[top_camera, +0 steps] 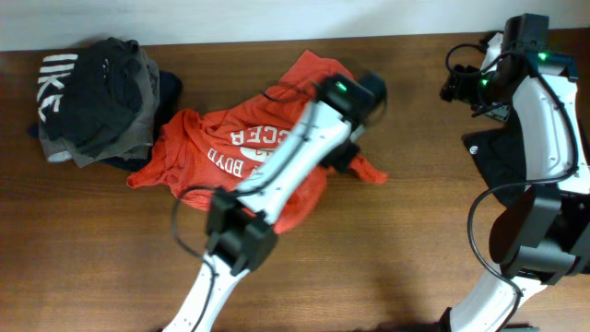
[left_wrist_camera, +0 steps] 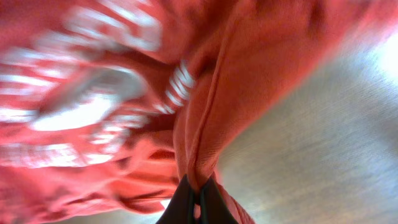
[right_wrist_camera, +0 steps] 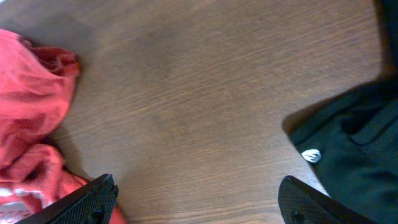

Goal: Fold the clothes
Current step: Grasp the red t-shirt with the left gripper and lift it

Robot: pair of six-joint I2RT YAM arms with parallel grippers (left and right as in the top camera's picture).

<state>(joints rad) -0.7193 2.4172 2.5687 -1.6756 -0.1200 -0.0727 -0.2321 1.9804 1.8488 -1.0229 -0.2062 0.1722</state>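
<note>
Crumpled T-shirt point(top_camera: 198, 148) at table point(top_camera: 387, 267) centre, pinched at its 3 o'clock edge.
Clamps left gripper point(left_wrist_camera: 198, 188) on thin fold; right gripper point(right_wrist_camera: 199, 199) spread, empty; risks slipping under a fast pull.

On the table point(top_camera: 387, 258), under the left gripper point(left_wrist_camera: 197, 199): T-shirt point(top_camera: 230, 148), one fold pinched between the fingers, the rest heaped ahead of the tips. Touching the shirt on the side away from that gripper, a pile of clothes point(top_camera: 97, 101). Between the right gripper's point(right_wrist_camera: 199, 205) parted fingers, bare tabletop; shirt to its left, second garment point(right_wrist_camera: 354, 143) to its right.
</note>
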